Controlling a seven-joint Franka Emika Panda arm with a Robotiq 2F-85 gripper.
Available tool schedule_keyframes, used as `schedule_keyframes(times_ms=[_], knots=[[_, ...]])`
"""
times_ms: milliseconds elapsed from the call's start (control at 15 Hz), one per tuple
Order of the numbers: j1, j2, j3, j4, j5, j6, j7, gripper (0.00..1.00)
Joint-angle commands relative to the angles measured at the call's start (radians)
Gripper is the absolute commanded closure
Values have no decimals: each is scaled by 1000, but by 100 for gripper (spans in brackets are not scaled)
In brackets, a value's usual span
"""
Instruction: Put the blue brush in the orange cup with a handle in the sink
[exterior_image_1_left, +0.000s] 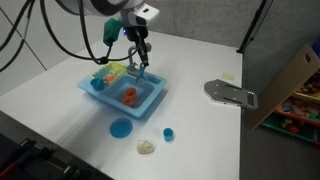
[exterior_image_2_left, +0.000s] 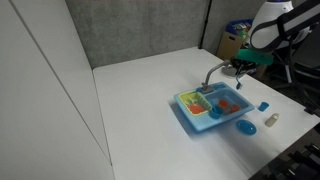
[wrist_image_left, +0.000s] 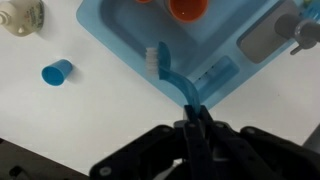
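My gripper (wrist_image_left: 190, 125) is shut on the handle end of the blue brush (wrist_image_left: 170, 75). Its white bristles hang over the inside of the light-blue sink (wrist_image_left: 110, 30). In both exterior views the gripper (exterior_image_1_left: 141, 65) (exterior_image_2_left: 240, 68) hovers above the sink (exterior_image_1_left: 110, 105) (exterior_image_2_left: 190, 115), not touching it. The orange cup with a handle (exterior_image_1_left: 129, 96) (exterior_image_2_left: 228, 105) lies in the large basin, and in the wrist view (wrist_image_left: 187, 8) it is cut off by the top edge, just beyond the bristles.
A flat blue disc (exterior_image_1_left: 121, 127), a tiny blue cylinder (exterior_image_1_left: 168, 132) (wrist_image_left: 57, 72) and a cream object (exterior_image_1_left: 147, 147) (wrist_image_left: 22, 17) lie on the white table near the sink. A grey metal piece (exterior_image_1_left: 230, 93) lies further off. Small items fill the side compartment (exterior_image_1_left: 105, 75).
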Motion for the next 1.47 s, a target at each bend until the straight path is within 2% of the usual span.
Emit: schedule_keyframes(times_ms=[0, 400, 933, 1400], knots=[[34, -48, -4, -82, -52, 50, 8, 96], [97, -28, -17, -137, -102, 164, 41, 97], [130, 4, -28, -175, -79, 286, 42, 97], [151, 68, -38, -158, -42, 324, 40, 97]])
